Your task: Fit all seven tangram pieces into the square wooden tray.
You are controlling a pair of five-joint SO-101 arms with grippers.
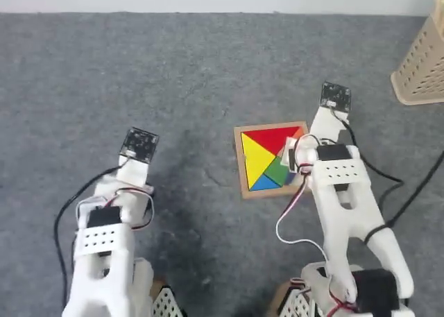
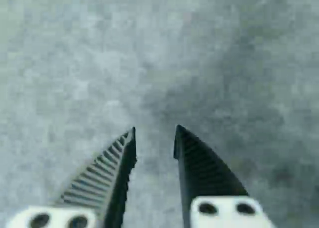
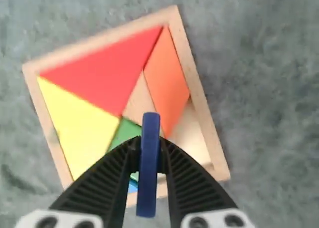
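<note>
Right hand: the right hand (image 3: 148,144) is pressed onto a dark blue flat tangram piece (image 3: 149,128), pinching it on edge between both fingers, with the piece's end poking out past the fingertips.
Held piece: it hangs above the square wooden tray (image 3: 195,88), over the meeting of the green and orange pieces; whether it touches them cannot be told.
Tray contents: a large red triangle (image 3: 104,76) lies along one rim. A large yellow triangle (image 3: 82,125) sits edge to edge with it. An orange four-sided piece (image 3: 167,83) lies against the red one's other side. A green piece (image 3: 124,133) shows just beside the fingers, and a light blue piece (image 1: 263,183) sits at the tray's near rim.
Tray floor: bare wood (image 3: 192,133) shows beside the orange piece, along the rim.
Tray position: flat on the grey tabletop (image 1: 173,67), nearer its right edge than its left.
Left hand: the left hand (image 2: 154,133) is spread, its fingers apart with nothing between them, above bare tabletop well apart from the tray.
Far right corner: a beige perforated stand (image 1: 423,60).
</note>
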